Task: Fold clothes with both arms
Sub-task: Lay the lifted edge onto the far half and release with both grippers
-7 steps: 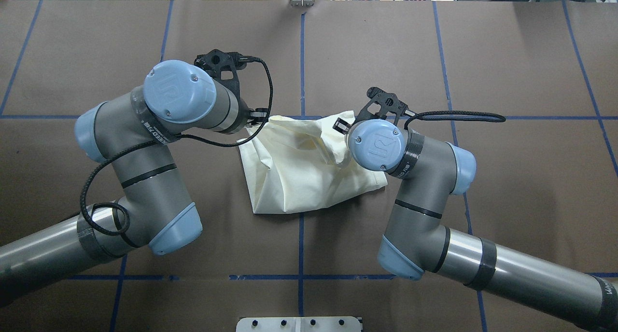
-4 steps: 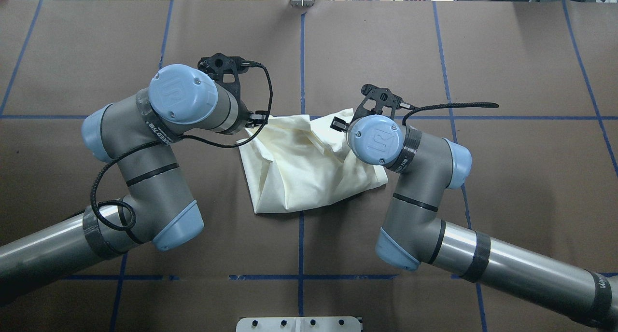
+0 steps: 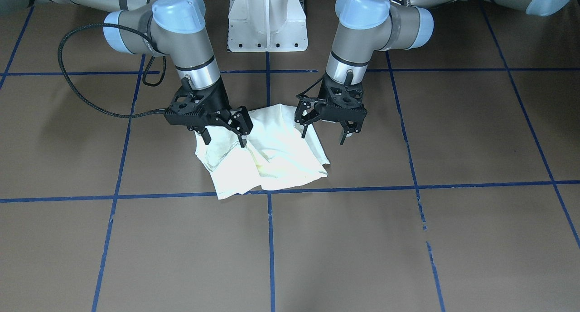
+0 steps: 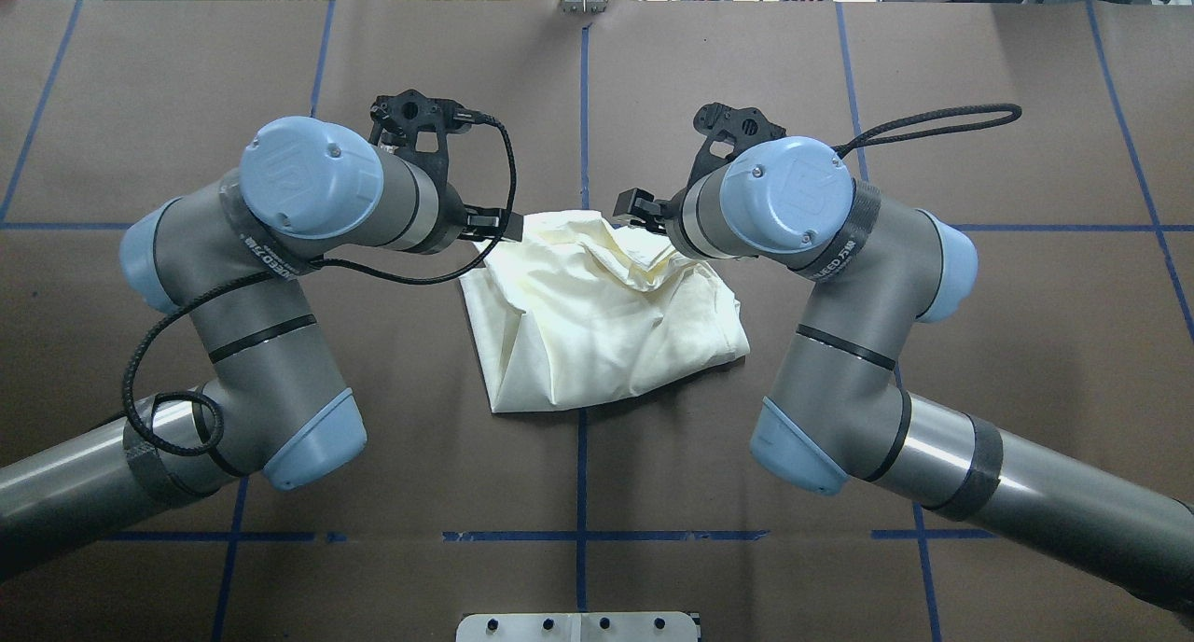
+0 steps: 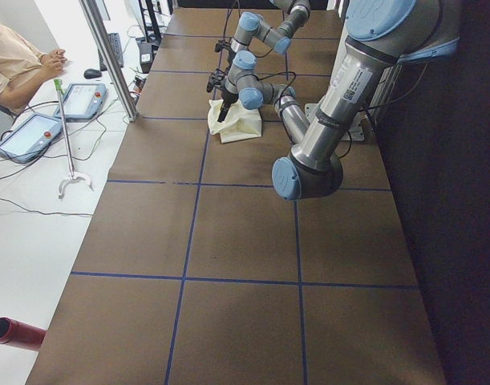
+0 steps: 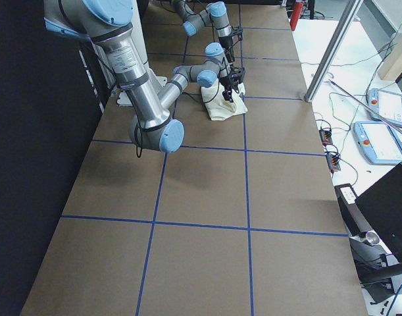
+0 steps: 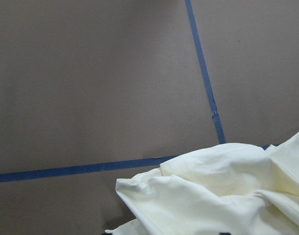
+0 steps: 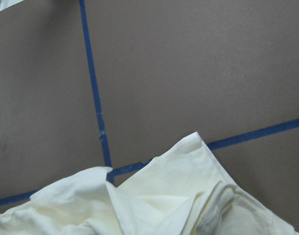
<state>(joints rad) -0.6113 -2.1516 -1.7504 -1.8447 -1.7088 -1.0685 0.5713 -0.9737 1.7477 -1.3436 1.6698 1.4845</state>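
Observation:
The cream-white shirt lies crumpled in a loose folded heap at the table's middle. Only plain cream cloth shows and the print is hidden. It also shows in the front view, the left wrist view and the right wrist view. My left gripper hangs open and empty just above the shirt's far-left edge. My right gripper hangs open over the shirt's far-right part, holding nothing. In the overhead view the arms' wrists hide most of both grippers: left, right.
Brown table cover with a blue tape grid. The white pedestal base stands behind the shirt on the robot's side. An operator sits with tablets at a side desk beyond the far edge.
Both grippers have lifted off the shirt's far edge. The right wrist swung up and away from the cloth. The raised far-right cloth has dropped into a crumpled fold.

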